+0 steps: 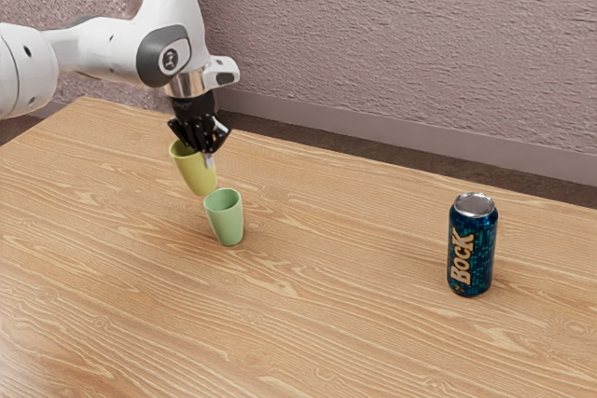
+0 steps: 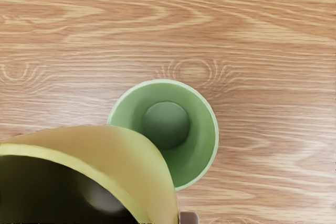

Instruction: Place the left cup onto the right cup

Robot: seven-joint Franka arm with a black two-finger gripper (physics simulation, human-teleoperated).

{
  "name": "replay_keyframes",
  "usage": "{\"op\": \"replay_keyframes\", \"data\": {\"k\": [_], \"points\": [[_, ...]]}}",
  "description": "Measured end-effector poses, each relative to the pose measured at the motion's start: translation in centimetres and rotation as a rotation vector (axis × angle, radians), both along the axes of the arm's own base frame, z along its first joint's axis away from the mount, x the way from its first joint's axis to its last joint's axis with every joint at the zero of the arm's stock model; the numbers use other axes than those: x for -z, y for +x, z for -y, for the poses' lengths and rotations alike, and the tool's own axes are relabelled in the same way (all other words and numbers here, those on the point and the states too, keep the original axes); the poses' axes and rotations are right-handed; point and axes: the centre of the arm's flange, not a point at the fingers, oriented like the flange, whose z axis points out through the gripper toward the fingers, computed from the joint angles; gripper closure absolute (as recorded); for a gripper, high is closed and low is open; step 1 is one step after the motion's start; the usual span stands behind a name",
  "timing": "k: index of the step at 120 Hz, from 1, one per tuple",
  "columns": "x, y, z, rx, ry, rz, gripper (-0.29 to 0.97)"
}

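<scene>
One wooden surface carries every item recorded. A white arm is seen entering from the exterior view's left, over the surface's far edge. A blue can lettered "BOCK" is noted upright toward the surface's edge at the exterior view's right, well apart from the cups. A green cup is found standing upright, mouth up, on the surface, between its far and near edges and toward the exterior view's left. A yellow cup is held clear of the surface, tilted, its base just beside the green cup's rim; contact between the two cannot be determined. In the wrist view the yellow cup is seen overlapping part of the green cup's rim. The black gripper is clamped on the yellow cup's rim.
</scene>
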Motion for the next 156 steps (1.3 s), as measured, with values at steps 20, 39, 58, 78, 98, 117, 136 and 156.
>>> {"op": "replay_keyframes", "data": {"k": [20,39,58,78,98,117,136,156], "points": [[0.9,1.1,2.2,0.018,0.024,-0.047,0.78],[1.5,2.1,2.8,0.009,0.035,-0.073,0.78],[2.1,2.7,2.7,-0.006,0.042,-0.095,0.78],[2.2,3.7,2.5,-0.019,0.051,-0.091,0.78],[2.5,3.9,2.4,-0.027,0.056,-0.097,0.78],[3.0,4.0,2.4,-0.034,0.058,-0.105,0.78],[3.3,4.1,2.6,-0.035,0.057,-0.105,0.78],[3.2,4.4,3.0,-0.035,0.054,-0.098,0.59]]}}
